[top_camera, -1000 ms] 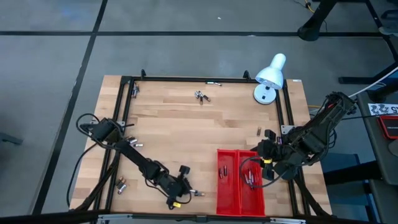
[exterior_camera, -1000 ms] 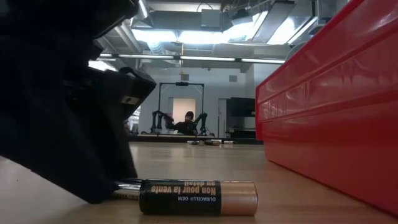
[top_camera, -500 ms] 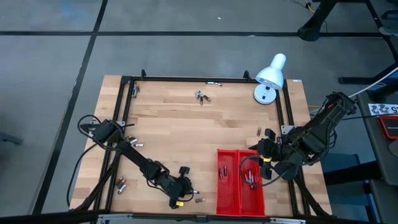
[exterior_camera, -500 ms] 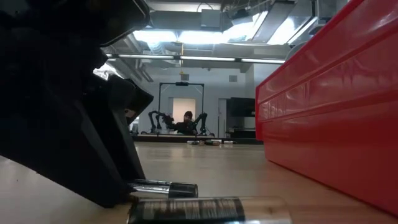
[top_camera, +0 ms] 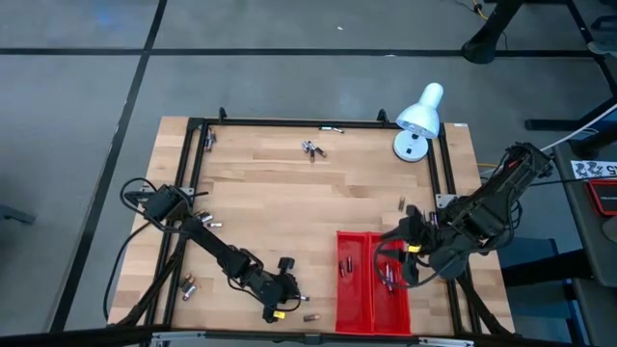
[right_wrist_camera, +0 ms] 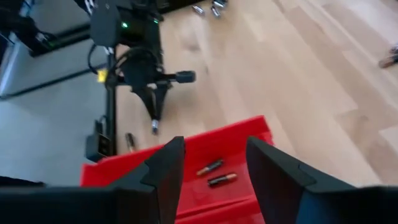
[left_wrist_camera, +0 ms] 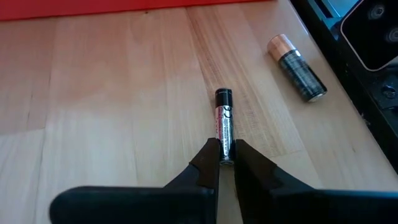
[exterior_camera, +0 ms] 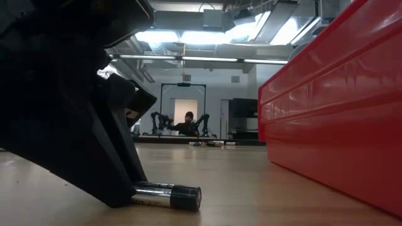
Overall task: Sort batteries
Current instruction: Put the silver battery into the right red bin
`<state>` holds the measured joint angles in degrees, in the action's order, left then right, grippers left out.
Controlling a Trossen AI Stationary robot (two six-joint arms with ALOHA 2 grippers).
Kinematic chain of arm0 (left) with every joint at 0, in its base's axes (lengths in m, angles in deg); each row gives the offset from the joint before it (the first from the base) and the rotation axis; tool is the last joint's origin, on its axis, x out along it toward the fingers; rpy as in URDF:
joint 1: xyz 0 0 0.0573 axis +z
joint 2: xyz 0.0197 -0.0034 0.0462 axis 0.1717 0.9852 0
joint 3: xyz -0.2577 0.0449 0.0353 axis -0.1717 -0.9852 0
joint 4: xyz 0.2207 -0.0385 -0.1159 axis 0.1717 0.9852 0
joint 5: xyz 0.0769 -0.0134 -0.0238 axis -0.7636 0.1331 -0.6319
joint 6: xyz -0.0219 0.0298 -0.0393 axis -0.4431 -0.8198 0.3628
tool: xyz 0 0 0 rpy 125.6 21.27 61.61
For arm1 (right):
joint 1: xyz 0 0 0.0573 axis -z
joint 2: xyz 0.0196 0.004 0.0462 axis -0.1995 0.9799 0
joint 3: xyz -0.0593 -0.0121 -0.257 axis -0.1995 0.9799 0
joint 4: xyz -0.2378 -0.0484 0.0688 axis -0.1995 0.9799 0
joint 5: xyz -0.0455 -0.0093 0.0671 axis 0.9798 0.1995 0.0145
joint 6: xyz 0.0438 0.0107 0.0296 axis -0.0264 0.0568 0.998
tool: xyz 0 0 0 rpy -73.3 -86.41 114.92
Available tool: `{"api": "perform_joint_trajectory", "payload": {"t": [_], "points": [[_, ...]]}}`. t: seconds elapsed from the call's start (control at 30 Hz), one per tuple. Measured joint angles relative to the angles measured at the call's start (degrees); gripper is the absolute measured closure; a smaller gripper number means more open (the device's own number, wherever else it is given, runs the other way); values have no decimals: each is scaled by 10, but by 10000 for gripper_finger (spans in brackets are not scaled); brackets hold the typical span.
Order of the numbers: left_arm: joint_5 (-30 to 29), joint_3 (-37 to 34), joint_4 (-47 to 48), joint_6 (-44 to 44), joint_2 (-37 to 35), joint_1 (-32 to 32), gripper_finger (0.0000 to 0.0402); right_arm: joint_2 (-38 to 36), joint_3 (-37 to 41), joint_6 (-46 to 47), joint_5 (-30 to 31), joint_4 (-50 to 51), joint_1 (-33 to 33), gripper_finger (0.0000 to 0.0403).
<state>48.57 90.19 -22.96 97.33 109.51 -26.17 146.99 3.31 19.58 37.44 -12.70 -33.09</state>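
The left tool (left_wrist_camera: 225, 163) sits low on the bench (top_camera: 289, 212), pinching one end of a slim battery (left_wrist_camera: 223, 123) lying flat — a fatter battery (left_wrist_camera: 296, 58) lies nearby. The right tool (right_wrist_camera: 213, 167) hangs spread over the red tray (right_wrist_camera: 205, 146), which holds several more batteries (right_wrist_camera: 214, 174).

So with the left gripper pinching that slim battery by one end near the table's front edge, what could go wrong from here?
1. The left gripper holds the slim battery only at one end, so it may pivot or slip out when lifted.
2. The thicker copper-topped battery lies loose nearby by the table frame; a sweep of the arm could knock it off.
3. The right gripper hovers open over the red tray; both arms could crowd each other at the drop.
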Motion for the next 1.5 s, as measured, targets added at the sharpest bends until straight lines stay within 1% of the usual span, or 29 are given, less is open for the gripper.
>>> {"api": "perform_joint_trajectory", "payload": {"t": [0.07, 0.2, 0.37, 0.63, 0.83, 0.97, 1.03, 1.1, 1.2, 1.33, 1.4, 1.5], "points": [[2, 0, 2, -15, -1, 2, 380, 0, 0, 8, 0, -12, 0, 231], [9, 0, 34, -53, -23, 9, 381, 2, 0, 12, 0, -37, 0, 231], [11, -2, 64, -76, -45, 23, 384, 22, 0, 11, -6, -76, -1, 231], [-44, -4, 112, -108, -88, 40, 386, 59, 0, -6, -21, -125, 0, 231], [-76, -4, 152, -111, -141, 58, 388, 62, 0, -7, -18, -131, 0, 231], [-94, -3, 141, -143, -186, 76, 386, 63, 0, -22, 21, -123, 0, 231], [-96, -3, 138, -150, -208, 87, 388, 67, 0, -45, 49, -131, 5, 231], [-96, -3, 122, -150, -234, 98, 389, 74, 0, -78, 64, -138, 16, 231], [-97, -2, 61, -150, -262, 111, 387, 84, 0, -131, 62, -163, 43, 231], [-98, -2, -40, -151, -276, 123, 381, 97, 0, -204, 37, -223, 84, 228], [-98, -2, -71, -162, -276, 124, 381, 97, 0, -234, 17, -253, 96, 224], [-99, -2, -86, -168, -276, 125, 380, 96, 0, -264, -9, -278, 107, 216]]}}
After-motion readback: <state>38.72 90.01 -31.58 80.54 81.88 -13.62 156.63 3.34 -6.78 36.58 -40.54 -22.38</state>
